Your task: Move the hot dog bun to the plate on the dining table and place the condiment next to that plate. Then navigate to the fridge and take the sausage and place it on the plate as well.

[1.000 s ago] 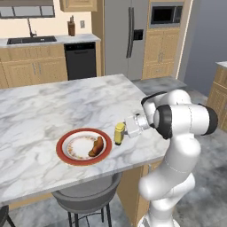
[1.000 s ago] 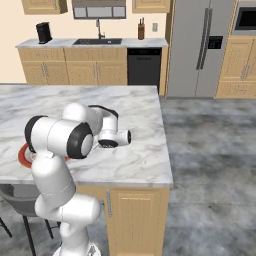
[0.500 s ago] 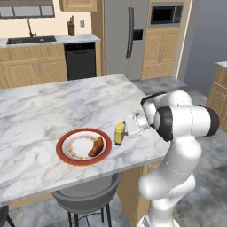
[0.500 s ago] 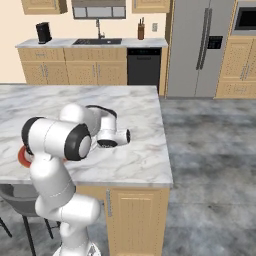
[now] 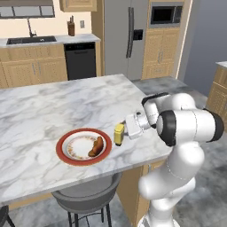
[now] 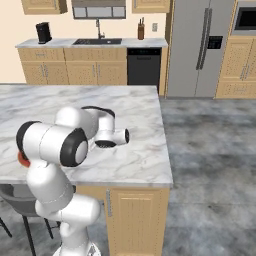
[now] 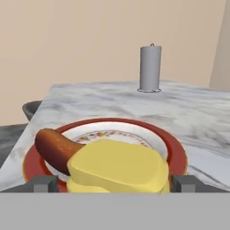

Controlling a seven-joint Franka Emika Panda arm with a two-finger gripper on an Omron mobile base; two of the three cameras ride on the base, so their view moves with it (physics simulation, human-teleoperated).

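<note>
Bun (image 5: 96, 146) sits on the plate (image 5: 66, 156). Yellow condiment (image 5: 119, 134) stands just beside the plate, btwn the gripper's (image 5: 125, 131) wide-open fingers, not squeezed. Left: go to fridge (image 5: 126, 37), get sausage.

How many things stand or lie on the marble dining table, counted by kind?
Plate: 1
Bun on the plate: 1
Yellow condiment bottle beside the plate: 1
Grey cylinder at the far end: 1
Total: 4
</note>
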